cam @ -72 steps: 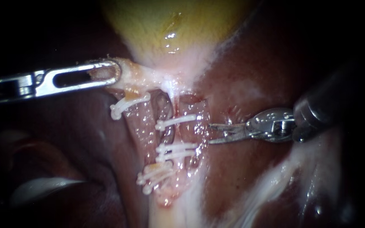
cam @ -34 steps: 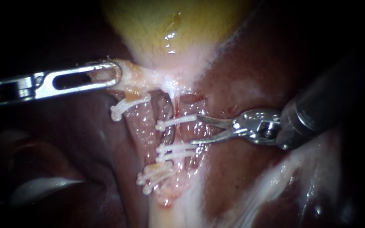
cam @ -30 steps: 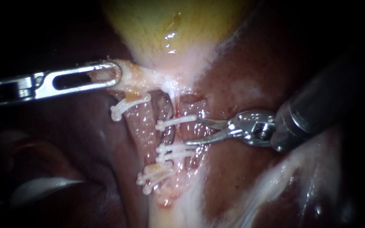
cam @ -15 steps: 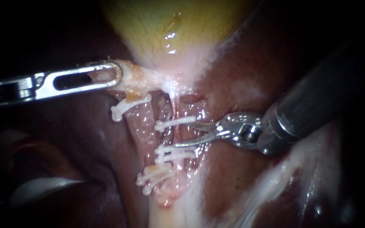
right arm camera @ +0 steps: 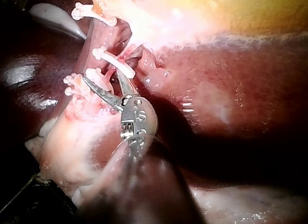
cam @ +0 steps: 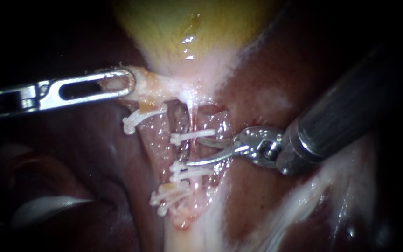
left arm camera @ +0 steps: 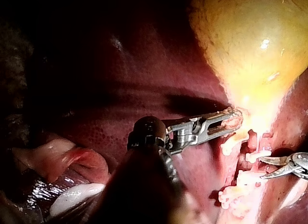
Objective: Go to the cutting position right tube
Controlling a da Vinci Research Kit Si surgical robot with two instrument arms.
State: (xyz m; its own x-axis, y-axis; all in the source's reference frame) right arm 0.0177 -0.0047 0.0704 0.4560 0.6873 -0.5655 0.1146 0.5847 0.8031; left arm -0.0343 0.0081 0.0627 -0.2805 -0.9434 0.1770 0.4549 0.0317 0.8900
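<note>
Currently: the right instrument (cam: 195, 152), a dark shaft ending in two slim curved steel blades, stands with its jaws parted and nothing gripped. The right tube (cam: 210, 150), a glistening reddish strand running down from the yellow, rounded gallbladder (cam: 187, 28), lies in the gap between the blades. That gap falls in the stretch between the single white plastic clip (cam: 193, 136) above and the paired white plastic clips (cam: 193, 171) below. The left instrument (cam: 126, 84), a steel shaft with slotted jaws, is clenched on the pale fatty tissue (cam: 148, 86) at the gallbladder's neck, holding it out to the left.

Judgement: positioning looks close to done. The blades straddle the tube, but I cannot tell whether they span its full width.

Risks from here:
1. The lower blade's tip sits just beside the ends of the paired clips (the right wrist view shows the same crowding). Closing here could bite a clip or knock it loose.
2. The upper blade lies near the single clip. Drifting upward would leave too short a stump.
3. A tip reaching past the tube could nick the neighbouring pink clipped tube (cam: 157, 140) or the dark red liver (cam: 276, 70) behind.
4. If the left hold slackens, the tube could sag and slip out of the gap.
</note>
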